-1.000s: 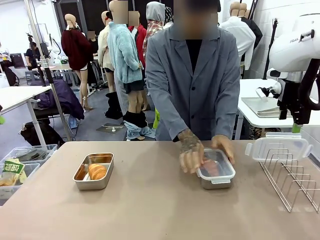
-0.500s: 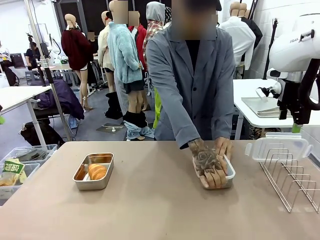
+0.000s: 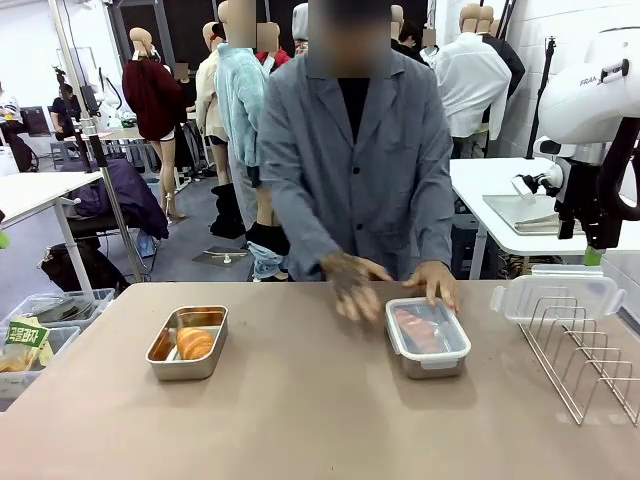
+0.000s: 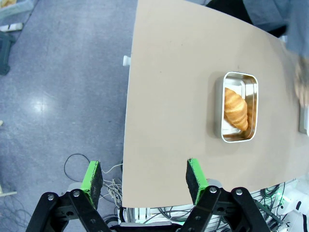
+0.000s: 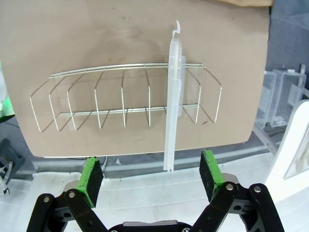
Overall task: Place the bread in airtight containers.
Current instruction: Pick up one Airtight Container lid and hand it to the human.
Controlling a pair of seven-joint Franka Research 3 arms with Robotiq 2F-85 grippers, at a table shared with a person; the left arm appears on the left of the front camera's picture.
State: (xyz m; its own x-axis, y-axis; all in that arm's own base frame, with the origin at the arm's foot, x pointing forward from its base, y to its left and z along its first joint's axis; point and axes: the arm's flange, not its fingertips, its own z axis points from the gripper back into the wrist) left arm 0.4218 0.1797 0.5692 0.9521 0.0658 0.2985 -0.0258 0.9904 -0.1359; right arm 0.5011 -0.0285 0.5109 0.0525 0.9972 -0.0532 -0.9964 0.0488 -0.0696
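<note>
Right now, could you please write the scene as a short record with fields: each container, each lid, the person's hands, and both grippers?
Left container: open rectangular steel tub, one golden-brown croissant inside, no lid on it.
Right container: rectangular steel tub with a clear plastic lid on top, reddish-brown content seen through the lid.
Spare lid: clear plastic clip lid, standing in the wire rack.
Person's hands: one hand at the far edge of the lidded tub; the other blurred, beside it.
Left gripper: open, empty.
Right gripper: open, empty, above the rack.

The person [image 3: 355, 170] is wearing a grey button-up coat over a black top — the white arm [image 3: 590, 100] is showing black lettering.
</note>
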